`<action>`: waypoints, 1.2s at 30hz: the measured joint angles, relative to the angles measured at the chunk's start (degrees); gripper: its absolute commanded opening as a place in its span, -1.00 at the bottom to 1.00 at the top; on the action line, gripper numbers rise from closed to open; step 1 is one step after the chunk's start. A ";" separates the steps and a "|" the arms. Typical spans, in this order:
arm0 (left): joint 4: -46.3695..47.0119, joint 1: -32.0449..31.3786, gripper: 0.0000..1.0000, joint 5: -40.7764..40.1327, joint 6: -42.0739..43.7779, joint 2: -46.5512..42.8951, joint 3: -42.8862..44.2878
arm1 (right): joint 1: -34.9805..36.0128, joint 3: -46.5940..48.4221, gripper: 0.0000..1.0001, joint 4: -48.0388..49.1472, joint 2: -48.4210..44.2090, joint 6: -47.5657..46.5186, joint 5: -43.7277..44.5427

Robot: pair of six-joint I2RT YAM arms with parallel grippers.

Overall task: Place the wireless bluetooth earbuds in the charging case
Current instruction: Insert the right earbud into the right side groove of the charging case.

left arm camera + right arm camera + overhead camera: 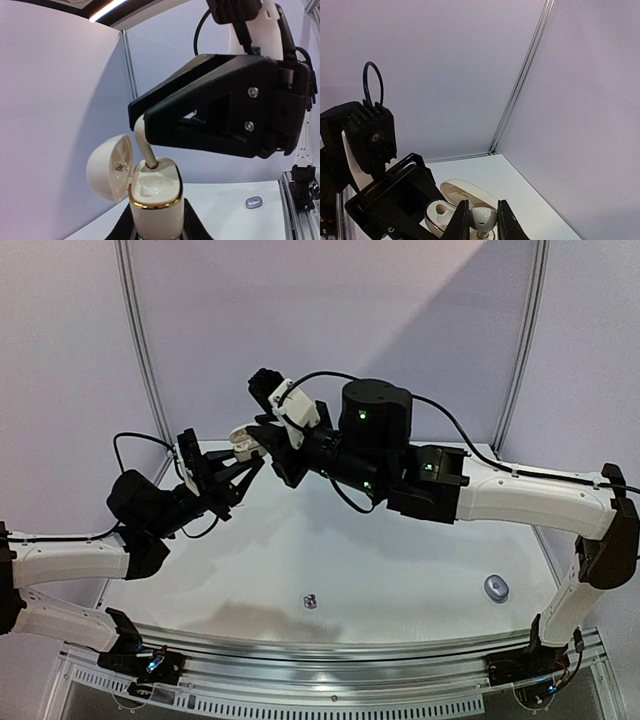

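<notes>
My left gripper (156, 227) is shut on a white charging case (156, 200) with a gold rim. It holds the case upright in the air with the lid (109, 167) open to the left. My right gripper (481, 220) is shut on the head of a glossy white earbud (483, 219). The earbud's stem (145, 147) reaches down into the far slot of the case. The near slot (440, 210) is empty. In the top view the two grippers (235, 465) (262, 440) meet at the case (243, 443) above the table's far left. A small dark earbud (310, 601) lies on the table.
A closed silvery-grey oval case (496, 587) lies on the white table near the right front; it also shows in the left wrist view (254, 202). Lilac walls stand behind and to the sides. A metal rail (330, 655) runs along the near edge.
</notes>
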 measured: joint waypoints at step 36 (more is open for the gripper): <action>0.11 0.15 -1.00 -0.92 -1.07 0.98 0.00 | 0.00 3.65 -0.91 -5.51 2.01 -5.03 1.42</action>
